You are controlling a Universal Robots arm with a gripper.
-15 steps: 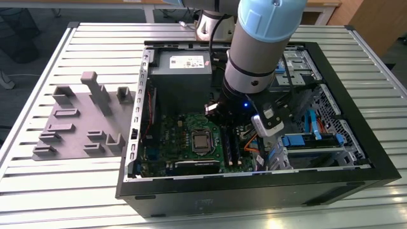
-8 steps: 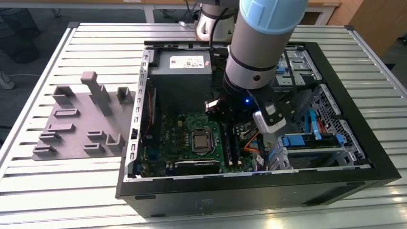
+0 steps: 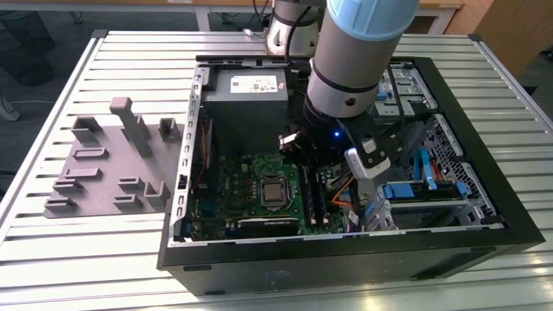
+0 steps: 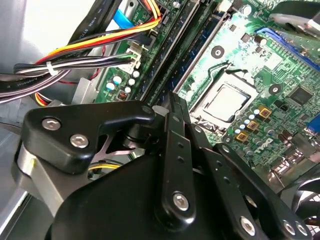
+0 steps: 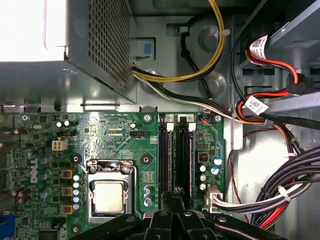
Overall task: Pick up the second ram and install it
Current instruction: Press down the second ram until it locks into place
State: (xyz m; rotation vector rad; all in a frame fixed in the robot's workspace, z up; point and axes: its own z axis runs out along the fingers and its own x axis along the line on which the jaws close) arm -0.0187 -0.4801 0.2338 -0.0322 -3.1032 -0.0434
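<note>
Exterior view: the arm reaches into the open computer case (image 3: pixel 484 214) lying on the slatted table (image 3: pixel 87 259), with the end effector (image 3: pixel 301 155) low over the motherboard (image 3: pixel 250 188). A grey moulded tray (image 3: pixel 103 181) lies beside the case on the exterior view's left.

First wrist view: looking down on the board, two long dark sticks stand upright in neighbouring memory slots beside the processor socket (image 5: pixel 109 196). The second ram (image 5: pixel 166 150) is the stick in line with the end effector (image 5: pixel 172 197), just ahead of its tips.

Second wrist view: the end effector (image 4: pixel 172 102) is narrow, its black fingers (image 4: pixel 176 150) drawn together with no gap showing. Contact with the stick cannot be judged. Bundled cables (image 4: pixel 75 65) run alongside.
</note>
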